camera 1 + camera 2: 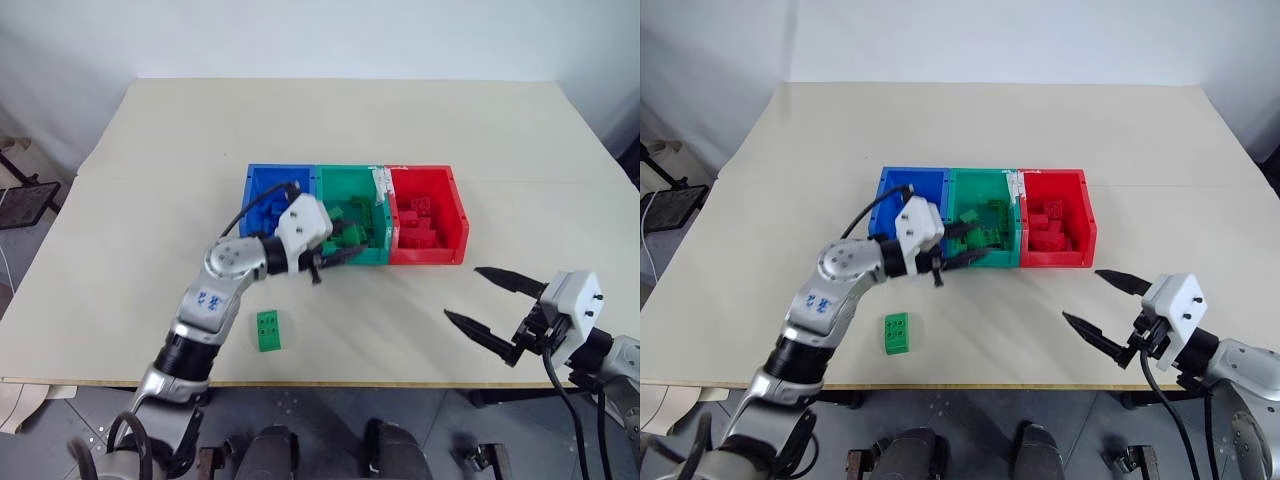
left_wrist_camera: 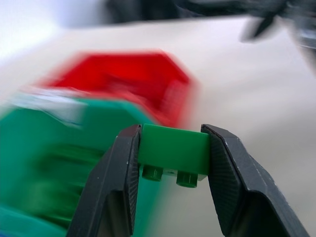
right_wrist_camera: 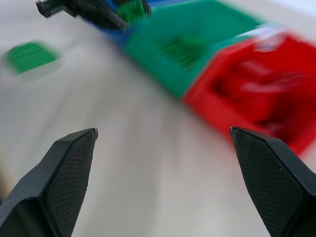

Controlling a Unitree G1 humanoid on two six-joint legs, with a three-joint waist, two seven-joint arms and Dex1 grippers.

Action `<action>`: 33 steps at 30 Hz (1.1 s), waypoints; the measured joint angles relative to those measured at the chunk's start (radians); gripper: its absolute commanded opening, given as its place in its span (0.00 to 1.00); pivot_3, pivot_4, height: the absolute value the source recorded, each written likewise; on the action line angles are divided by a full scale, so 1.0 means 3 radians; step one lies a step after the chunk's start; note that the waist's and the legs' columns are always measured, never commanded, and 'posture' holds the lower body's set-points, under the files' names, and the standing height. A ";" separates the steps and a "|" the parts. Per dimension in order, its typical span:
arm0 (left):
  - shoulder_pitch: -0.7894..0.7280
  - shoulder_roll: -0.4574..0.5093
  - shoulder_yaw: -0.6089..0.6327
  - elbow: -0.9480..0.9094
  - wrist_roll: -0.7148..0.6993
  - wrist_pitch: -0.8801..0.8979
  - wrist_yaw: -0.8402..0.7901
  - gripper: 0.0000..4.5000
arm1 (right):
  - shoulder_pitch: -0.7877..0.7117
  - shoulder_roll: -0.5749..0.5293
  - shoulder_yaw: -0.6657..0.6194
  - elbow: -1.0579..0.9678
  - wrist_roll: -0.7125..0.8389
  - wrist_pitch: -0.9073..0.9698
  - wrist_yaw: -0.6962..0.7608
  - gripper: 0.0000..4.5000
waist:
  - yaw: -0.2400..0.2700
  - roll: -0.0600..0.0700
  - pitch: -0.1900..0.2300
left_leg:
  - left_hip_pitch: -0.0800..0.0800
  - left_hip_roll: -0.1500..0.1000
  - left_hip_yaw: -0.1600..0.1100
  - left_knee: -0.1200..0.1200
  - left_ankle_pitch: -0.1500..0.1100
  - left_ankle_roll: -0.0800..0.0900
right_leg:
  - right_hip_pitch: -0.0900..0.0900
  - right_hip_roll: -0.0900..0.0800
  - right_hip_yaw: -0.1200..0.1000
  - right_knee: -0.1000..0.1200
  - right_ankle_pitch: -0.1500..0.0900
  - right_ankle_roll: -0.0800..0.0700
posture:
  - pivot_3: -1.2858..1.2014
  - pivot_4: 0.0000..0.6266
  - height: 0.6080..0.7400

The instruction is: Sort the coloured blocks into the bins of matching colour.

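Observation:
My left gripper (image 1: pixel 346 244) is shut on a small green block (image 2: pixel 173 150), gripped by its two ends with the studs facing down. It hovers at the near wall of the green bin (image 1: pixel 350 176). That bin sits in the middle of a joined row, with the blue bin (image 1: pixel 262 181) to its left and the red bin (image 1: pixel 428 172) to its right. All three hold blocks of their own colour. Another green block (image 1: pixel 268 330) lies on the table near the front edge. My right gripper (image 1: pixel 463 293) hangs open and empty at the front right.
The cream table (image 1: pixel 340 120) has wide bare room behind and beside the bins. Its front edge runs close under both arms. A dark stand (image 1: pixel 25 200) is on the floor past the left edge.

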 measured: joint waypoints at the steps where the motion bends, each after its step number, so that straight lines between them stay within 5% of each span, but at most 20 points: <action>1: -0.0144 -0.0088 0.0000 0.0242 0.0081 -0.0066 0.0152 0.35 | 0.0000 0.0048 -0.0038 -0.0008 0.0007 0.0021 -0.0101 1.00 | 0.0007 0.0000 0.0000 | 0.0000 -0.0001 0.0000 0.0000 0.0000 0.0000 | 0.0000 0.0000 0.0000 0.0000 0.0000 0.0001 | 0.52 0.24 1.00; 2: -0.0275 -0.0159 0.0010 0.0465 0.0151 -0.0113 0.0291 0.35 | -0.0009 0.0081 -0.0045 -0.0014 0.0008 0.0033 -0.0187 1.00 | 0.0011 -0.0001 0.0000 | -0.0002 -0.0001 0.0000 0.0000 0.0000 0.0000 | 0.0000 0.0000 -0.0001 -0.0001 0.0000 0.0001 | 0.52 0.24 1.00; 6: -0.0463 -0.0273 0.0058 0.0866 0.0193 -0.0262 0.0471 0.62 | -0.0035 0.0169 -0.0055 -0.0031 0.0055 0.0049 -0.0378 1.00 | -0.0015 0.0000 0.0000 | -0.0001 0.0000 0.0004 -0.0009 0.0000 0.0001 | -0.0005 0.0000 -0.0001 -0.0001 0.0000 0.0001 | 0.52 0.24 1.00; 12: -0.0305 -0.0132 0.0114 0.0674 -0.0042 -0.0388 0.0012 0.99 | -0.0129 0.0080 -0.0040 -0.0014 0.0071 0.0006 -0.0295 1.00 | -0.0047 0.0001 -0.0001 | 0.0000 0.0002 0.0004 -0.0012 0.0000 0.0001 | -0.0007 0.0000 -0.0002 0.0000 0.0000 0.0001 | 0.52 0.24 1.00; 21: 0.0932 0.1073 0.0814 0.0056 -0.0552 -0.0820 -0.0896 0.99 | -0.0584 -0.0201 0.0437 0.0262 0.0000 -0.0208 0.0361 1.00 | -0.0139 0.0002 -0.0001 | 0.0003 0.0005 0.0000 -0.0012 -0.0001 0.0001 | -0.0007 0.0000 -0.0002 0.0004 0.0000 0.0001 | 0.52 0.24 1.00; 26: 0.1814 0.1737 0.1550 -0.0168 -0.0961 -0.0451 -0.1195 0.99 | -0.0924 -0.0275 0.0820 0.0570 -0.0159 -0.0369 0.0731 1.00 | -0.0153 0.0000 0.0001 | 0.0002 0.0005 -0.0005 -0.0013 -0.0001 0.0000 | -0.0005 0.0000 -0.0003 0.0003 0.0000 0.0001 | 0.52 0.24 1.00; 33: 0.2701 0.1959 0.2161 -0.0191 -0.1056 -0.0409 -0.1346 0.99 | -0.1295 -0.0269 0.1214 0.0831 -0.0275 -0.0527 0.1055 1.00 | -0.0108 0.0000 0.0001 | 0.0002 0.0008 -0.0004 -0.0013 -0.0003 -0.0001 | -0.0007 0.0000 -0.0006 0.0003 0.0000 0.0001 | 0.52 0.24 1.00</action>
